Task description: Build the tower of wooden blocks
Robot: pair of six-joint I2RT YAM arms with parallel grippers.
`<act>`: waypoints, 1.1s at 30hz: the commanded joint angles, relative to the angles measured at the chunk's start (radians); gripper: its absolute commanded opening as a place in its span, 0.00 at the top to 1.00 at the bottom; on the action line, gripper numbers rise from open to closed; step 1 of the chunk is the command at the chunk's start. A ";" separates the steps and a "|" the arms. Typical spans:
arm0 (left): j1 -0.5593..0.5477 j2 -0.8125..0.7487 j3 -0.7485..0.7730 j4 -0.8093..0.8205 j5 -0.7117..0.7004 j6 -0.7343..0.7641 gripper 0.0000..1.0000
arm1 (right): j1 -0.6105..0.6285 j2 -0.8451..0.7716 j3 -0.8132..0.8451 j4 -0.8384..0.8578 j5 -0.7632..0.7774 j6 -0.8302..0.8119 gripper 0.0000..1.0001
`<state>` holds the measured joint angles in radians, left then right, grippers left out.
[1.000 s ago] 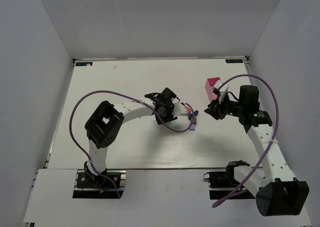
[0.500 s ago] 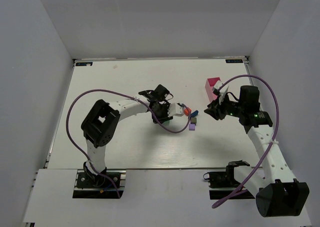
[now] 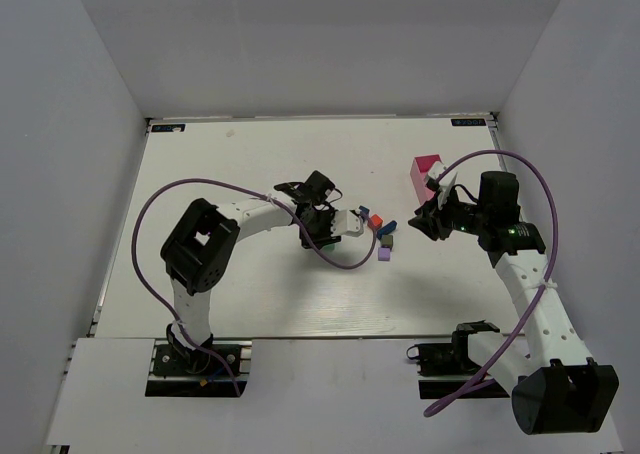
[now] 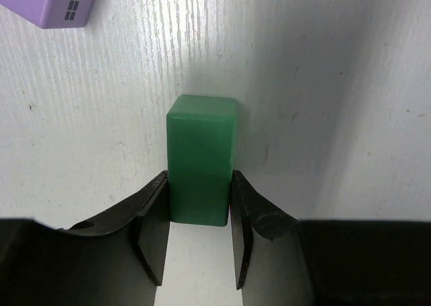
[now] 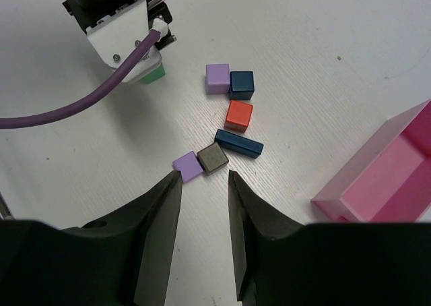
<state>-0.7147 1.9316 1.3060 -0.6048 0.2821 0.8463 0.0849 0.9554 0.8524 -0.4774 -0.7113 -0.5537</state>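
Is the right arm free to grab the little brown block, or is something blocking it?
Probably yes: the right gripper hangs open high above the table, well away from the brown block, nothing between them, though a purple block touches its side.

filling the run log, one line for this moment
left gripper: shut on small green wooden block | right gripper: open, empty, well away from loose painted blocks | stacked: none yet
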 commanded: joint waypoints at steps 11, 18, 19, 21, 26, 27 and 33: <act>0.024 -0.082 -0.021 0.017 -0.018 -0.003 0.84 | -0.002 -0.015 -0.010 -0.009 -0.024 -0.006 0.58; 0.024 -0.072 -0.021 0.017 -0.027 -0.003 0.73 | -0.002 -0.014 -0.013 -0.012 -0.022 -0.006 0.57; 0.024 -0.072 -0.021 0.017 -0.027 -0.003 0.70 | -0.004 -0.012 -0.012 -0.009 -0.022 -0.006 0.57; 0.024 -0.072 -0.021 0.017 -0.027 -0.003 0.68 | -0.001 -0.012 -0.012 -0.010 -0.020 -0.008 0.57; 0.024 -0.072 -0.021 0.017 -0.037 -0.003 0.48 | -0.004 -0.014 -0.010 -0.009 -0.022 -0.005 0.57; 0.024 -0.072 -0.021 0.017 -0.037 -0.003 0.47 | -0.004 -0.014 -0.012 -0.009 -0.020 -0.006 0.57; 0.024 -0.072 -0.021 0.017 -0.047 -0.003 0.19 | -0.004 -0.014 -0.009 -0.012 -0.020 -0.005 0.57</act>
<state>-0.6949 1.9232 1.2892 -0.5934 0.2367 0.8436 0.0849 0.9554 0.8524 -0.4774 -0.7113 -0.5545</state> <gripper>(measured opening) 0.737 0.429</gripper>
